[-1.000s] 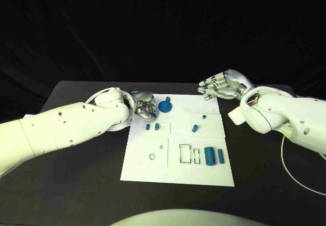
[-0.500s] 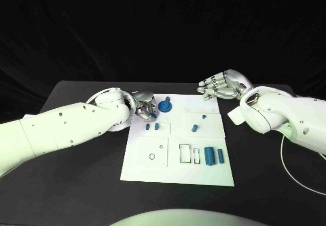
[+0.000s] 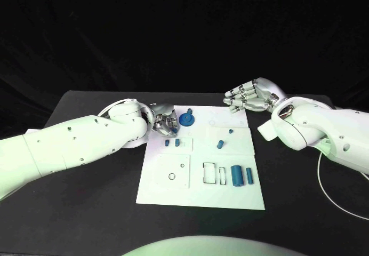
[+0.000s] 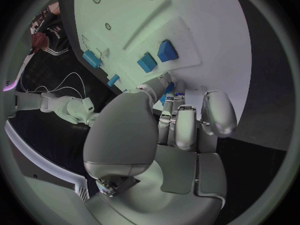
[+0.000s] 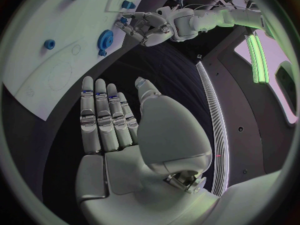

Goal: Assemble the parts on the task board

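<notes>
both hands [image 3: 163, 122] [image 3: 247, 96] at task board [image 3: 201, 181] far edge

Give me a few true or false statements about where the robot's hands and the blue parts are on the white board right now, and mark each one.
1. The left hand is at the far left part of the task board, next to the blue gear. True.
2. The right hand holds a blue part. False: it holds nothing, and its fingers lie partly curled and side by side off the board's far right corner.
3. Two larger blue cylinders lie side by side in the board's near right area. True.
4. The blue gear lies on the black table, off the board. False: it sits on the board, near its far edge.
5. Two small blue blocks sit on the board nearer than the left hand. True.
</notes>
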Controlling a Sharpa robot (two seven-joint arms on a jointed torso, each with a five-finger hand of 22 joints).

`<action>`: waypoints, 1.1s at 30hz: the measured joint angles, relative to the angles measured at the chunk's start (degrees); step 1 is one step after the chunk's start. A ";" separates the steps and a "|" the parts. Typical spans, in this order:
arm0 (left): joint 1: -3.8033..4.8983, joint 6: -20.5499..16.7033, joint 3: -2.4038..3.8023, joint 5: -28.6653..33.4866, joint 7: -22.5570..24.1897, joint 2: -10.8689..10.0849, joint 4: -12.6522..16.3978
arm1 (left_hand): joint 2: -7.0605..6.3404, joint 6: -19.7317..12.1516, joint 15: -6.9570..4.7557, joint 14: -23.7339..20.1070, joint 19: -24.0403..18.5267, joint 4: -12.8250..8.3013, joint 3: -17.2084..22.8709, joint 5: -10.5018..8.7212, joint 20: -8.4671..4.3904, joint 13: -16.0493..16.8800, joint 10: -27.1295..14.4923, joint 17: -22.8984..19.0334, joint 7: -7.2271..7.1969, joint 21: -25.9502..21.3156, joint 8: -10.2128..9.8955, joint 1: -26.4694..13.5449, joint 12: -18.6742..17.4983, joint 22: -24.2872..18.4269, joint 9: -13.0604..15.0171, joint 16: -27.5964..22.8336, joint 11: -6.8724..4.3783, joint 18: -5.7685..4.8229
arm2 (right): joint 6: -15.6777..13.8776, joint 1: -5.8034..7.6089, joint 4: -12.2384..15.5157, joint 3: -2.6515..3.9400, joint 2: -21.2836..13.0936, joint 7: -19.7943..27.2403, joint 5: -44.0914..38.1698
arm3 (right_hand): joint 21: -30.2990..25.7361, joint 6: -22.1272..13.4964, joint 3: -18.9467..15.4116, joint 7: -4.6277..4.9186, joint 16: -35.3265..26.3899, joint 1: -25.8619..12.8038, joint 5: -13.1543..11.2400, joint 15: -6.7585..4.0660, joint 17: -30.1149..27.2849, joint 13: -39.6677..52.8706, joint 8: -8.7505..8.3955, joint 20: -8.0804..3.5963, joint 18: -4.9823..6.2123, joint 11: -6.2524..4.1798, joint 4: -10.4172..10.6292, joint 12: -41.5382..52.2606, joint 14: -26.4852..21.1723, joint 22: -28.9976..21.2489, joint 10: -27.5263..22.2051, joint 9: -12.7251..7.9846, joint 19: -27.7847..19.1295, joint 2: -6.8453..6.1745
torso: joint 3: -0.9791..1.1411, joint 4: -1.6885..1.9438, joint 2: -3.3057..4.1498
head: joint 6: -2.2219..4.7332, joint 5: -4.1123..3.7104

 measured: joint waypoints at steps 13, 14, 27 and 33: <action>0.01 0.29 0.01 -0.45 -0.07 0.00 -0.05 | -0.18 -0.09 0.00 0.00 -0.20 0.00 0.00 0.00 0.19 -0.03 -0.20 -0.20 0.09 -0.21 0.00 -0.18 -0.18 -0.01 0.00 0.00 0.20 0.00 | 0.06 -0.01 0.00 0.00 -0.03 0.00 0.00 | 0.00 0.00 0.00 0.00 0.00 0.00 0.00 0.00 0.00 0.00 0.00 0.00 0.00 0.00 0.00 0.00 0.00 0.00 0.00 0.00 0.00 0.00 | -0.01 -0.01 -0.03 | 0.04 0.03; 0.01 0.29 0.01 -0.46 -0.07 -0.01 -0.05 | -0.18 -0.09 0.00 0.00 -0.20 0.00 0.00 0.00 0.19 -0.03 -0.20 -0.20 0.09 -0.21 0.00 -0.18 -0.18 -0.01 0.00 0.00 0.20 0.00 | 0.06 -0.01 0.00 0.00 -0.03 0.00 0.00 | 0.00 0.00 0.00 0.00 0.00 0.00 0.00 0.00 0.00 0.00 0.00 0.00 0.00 0.00 0.00 0.00 0.00 0.00 0.00 0.00 0.00 0.00 | -0.01 -0.01 -0.03 | 0.04 0.03; 0.07 0.17 0.09 -0.54 -0.04 -0.88 0.20 | -0.80 -4.69 0.21 0.21 0.01 0.00 0.00 0.00 0.40 -0.51 -2.88 -1.12 0.22 -2.04 0.00 -0.80 -0.18 -0.02 0.01 0.00 0.38 0.00 | 0.49 -0.03 -0.57 0.00 -0.01 -0.20 0.00 | -0.32 -0.20 0.01 0.19 0.00 0.00 0.00 0.29 -0.14 -0.07 0.00 0.00 0.00 0.31 -0.33 -0.54 -0.34 0.00 -0.30 0.00 0.00 0.00 | -0.06 0.04 -0.03 | 0.01 0.04; 0.08 0.02 0.11 -0.45 0.01 -1.69 0.50 | -0.94 -5.64 0.43 -0.01 0.01 -0.26 -0.26 0.00 0.81 -0.81 -4.31 -1.44 0.18 -3.58 0.00 -0.93 -0.18 -0.58 0.01 0.00 0.62 0.00 | 0.84 -0.06 -1.02 0.00 0.00 -0.41 -0.05 | -0.55 -0.20 -0.15 0.19 0.00 0.00 0.00 0.30 -0.14 -0.07 0.00 0.21 0.00 0.52 -0.48 -0.54 -0.73 0.00 -0.51 0.00 -0.21 0.00 | -0.06 0.04 -0.05 | 0.07 0.08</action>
